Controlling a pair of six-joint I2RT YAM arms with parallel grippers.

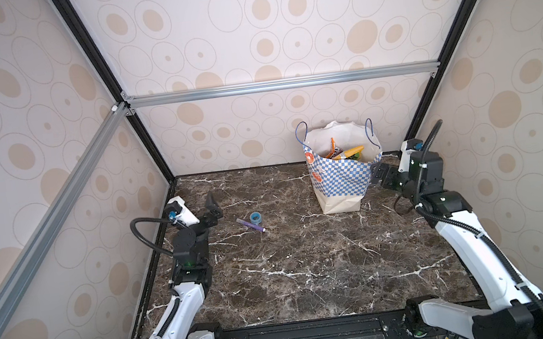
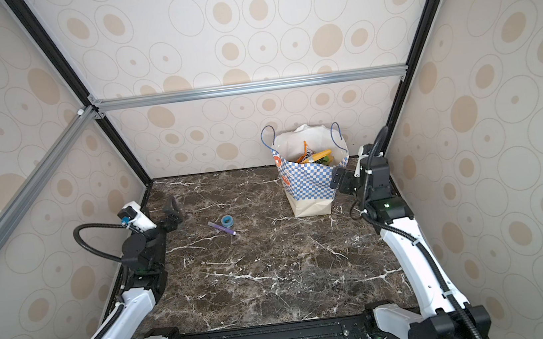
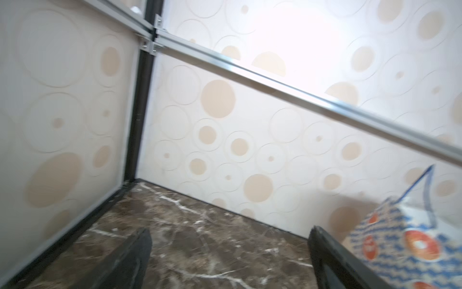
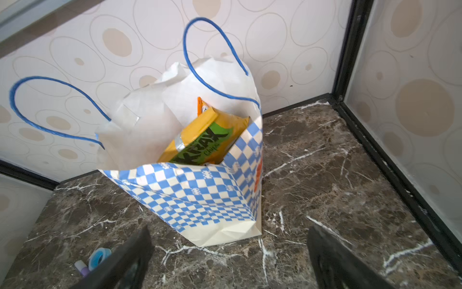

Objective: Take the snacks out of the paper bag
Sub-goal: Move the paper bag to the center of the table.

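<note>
We have the left arm [image 1: 187,301] folded up along the left wall [image 1: 59,208], wrist raised, left gripper [image 1: 212,203] pointing at the back wall [image 1: 258,123]. Jaws spread wide, nothing in them; its wrist view shows bare marble between the fingers [image 3: 130,260].

The right arm [image 1: 463,242] reaches along the right wall [image 1: 510,136], with the right gripper [image 1: 376,176] turned inward at the side of the paper bag [image 1: 341,183]. Jaws fully apart, empty. From above we can't tell if a fingertip touches the paper; in the wrist view the bag's base sits ahead of the fingers [image 4: 125,262] with table showing between.

Bag stands upright at the back right of the table [image 1: 309,270], near the back wall, mouth open, blue handles [image 4: 184,47] up. The snacks [image 4: 200,140] sit inside: yellow-orange packet with a green label on top, an orange one on edge behind it, green showing below in both top views.

Obstacles: blue tape roll [image 1: 255,217] and purple pen [image 1: 250,225] lie just beside each other left of centre, between the left arm and the bag, well apart from both.

Room: open marble runs from the pen to the front edge. Tight spot is the right gripper's side, between bag, right wall and the corner post [image 1: 422,108].
</note>
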